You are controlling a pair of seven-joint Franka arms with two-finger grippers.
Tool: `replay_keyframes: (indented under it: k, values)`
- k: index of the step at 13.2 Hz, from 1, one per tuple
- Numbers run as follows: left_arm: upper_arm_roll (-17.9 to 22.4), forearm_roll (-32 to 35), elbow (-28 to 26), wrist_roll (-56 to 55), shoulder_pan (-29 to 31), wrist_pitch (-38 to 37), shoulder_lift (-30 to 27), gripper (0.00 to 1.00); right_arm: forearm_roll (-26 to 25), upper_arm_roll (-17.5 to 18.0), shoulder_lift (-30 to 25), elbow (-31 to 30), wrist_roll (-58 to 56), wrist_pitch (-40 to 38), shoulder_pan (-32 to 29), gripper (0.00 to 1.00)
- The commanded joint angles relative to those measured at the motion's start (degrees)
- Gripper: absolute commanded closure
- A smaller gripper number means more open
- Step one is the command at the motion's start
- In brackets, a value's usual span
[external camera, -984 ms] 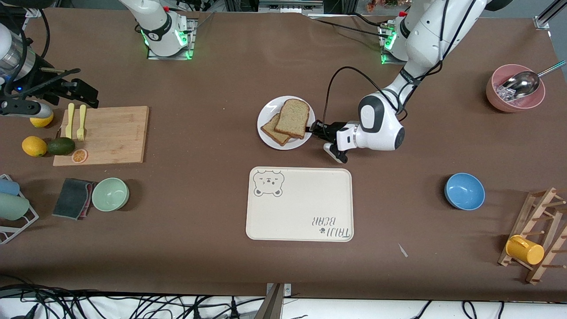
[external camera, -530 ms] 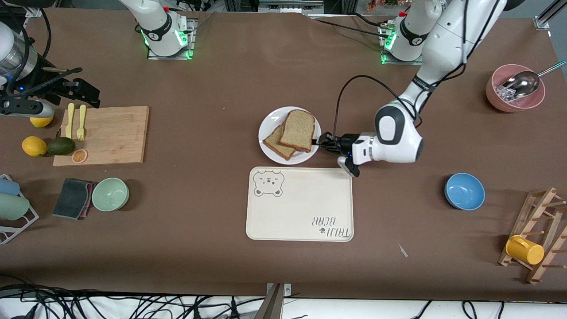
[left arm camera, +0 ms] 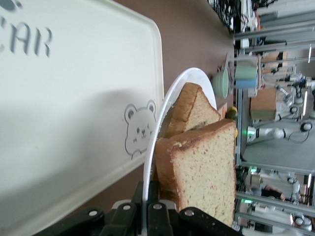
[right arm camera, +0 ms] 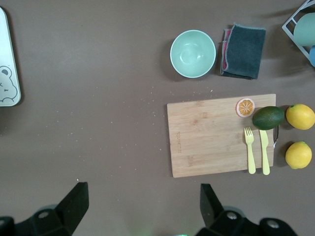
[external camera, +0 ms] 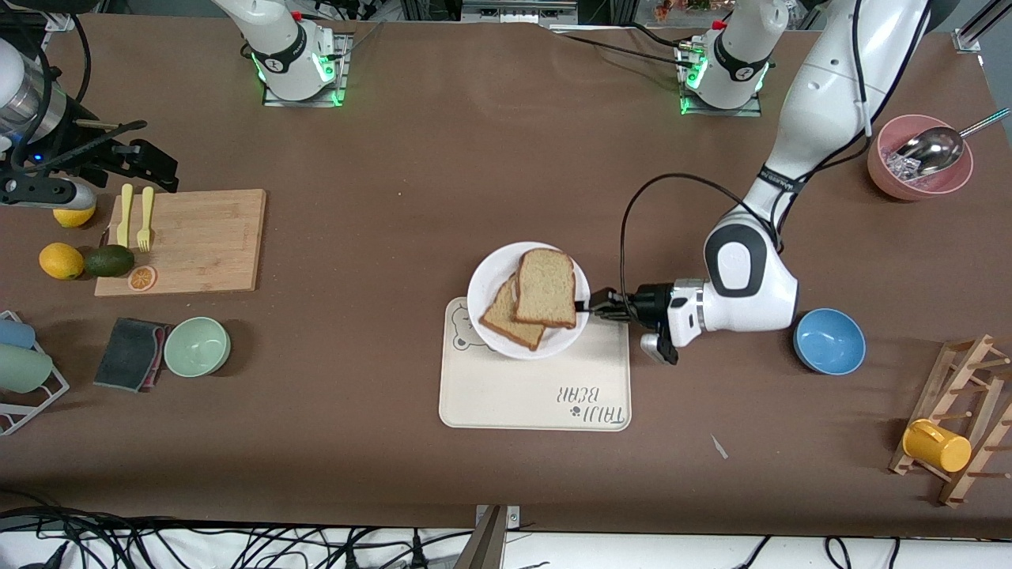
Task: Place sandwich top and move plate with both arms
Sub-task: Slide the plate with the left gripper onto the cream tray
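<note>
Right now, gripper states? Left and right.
Left gripper: shut on the plate rim, over the tray.
Right gripper: open, holding nothing, over the cutting board end.

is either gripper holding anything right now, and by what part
The left gripper is shut on the plate, pinching its rim at the edge toward the left arm's end, over the tray. The right gripper is open over the table, holding nothing.

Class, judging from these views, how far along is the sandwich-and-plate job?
Done: the sandwich top lies on the toast slice on the plate.
In hand: the left gripper is shut on the plate's rim, holding it over the tray.
Left: the plate looks not yet set down; the right gripper waits open over the cutting board's end of the table.
</note>
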Motion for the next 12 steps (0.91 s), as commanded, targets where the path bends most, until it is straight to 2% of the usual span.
replay_keyframes:
  k: [1, 3, 5, 12]
  values:
    - [0.72, -2.03, 10.42, -2.80, -0.48, -1.13, 7.94, 1.00, 0.23, -0.04, -0.74, 0.13, -0.71, -0.64, -0.08, 0.00]
    - [0.89, -2.11, 15.26, -2.80, -1.00, 1.40, 12.25, 1.00, 0.23, -0.04, -0.66, 0.13, -0.71, -0.73, -0.08, 0.00]
    - [0.89, -2.11, 17.82, -2.98, -1.27, 3.08, 14.64, 1.00, 0.23, -0.04, -0.66, 0.13, -0.71, -0.64, -0.08, 0.00]
    - [1.25, -1.68, 18.80, -2.19, -3.64, 6.69, 17.55, 1.00, 0.23, -0.04, -0.57, 0.13, -0.54, -0.55, 0.01, 0.00]
